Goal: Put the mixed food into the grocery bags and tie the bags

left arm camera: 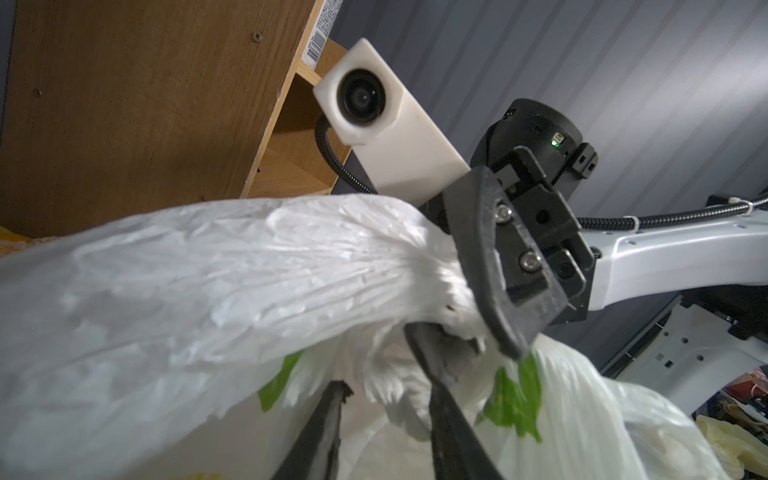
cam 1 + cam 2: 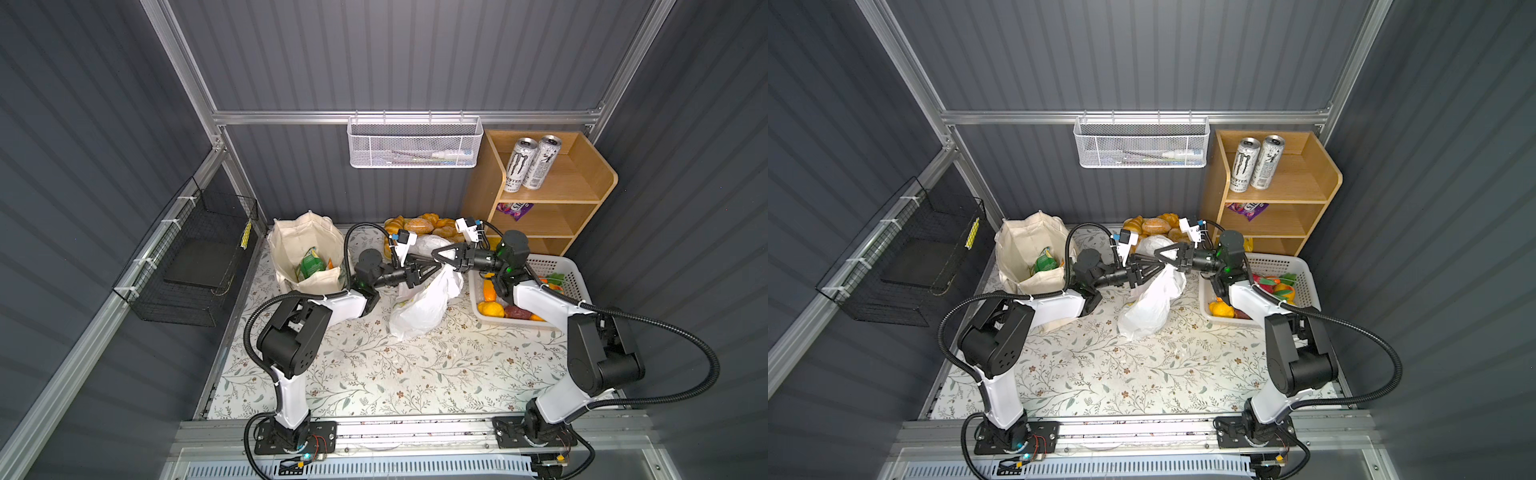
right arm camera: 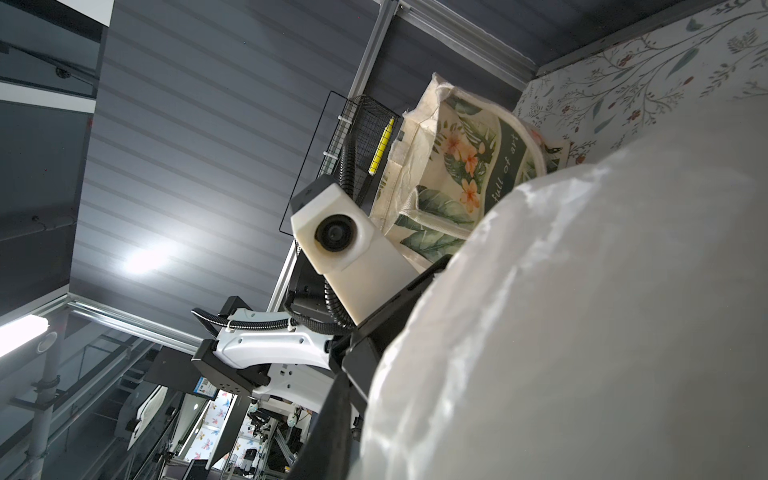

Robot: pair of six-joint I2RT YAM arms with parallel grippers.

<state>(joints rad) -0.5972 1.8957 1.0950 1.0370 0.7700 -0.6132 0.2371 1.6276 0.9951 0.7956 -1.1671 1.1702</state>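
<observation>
Right jaws pinch a bunched handle of the white plastic carrier bag; whether the left jaws grip, I cannot tell. Pulling apart could tear it.

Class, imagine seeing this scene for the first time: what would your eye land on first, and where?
Mid-table, the left gripper and right gripper meet at the bunched top of the white bag, the right one clamped on it. Next come the tote at back left, a green packet inside, and the basket of bright toy produce on the right.
</observation>
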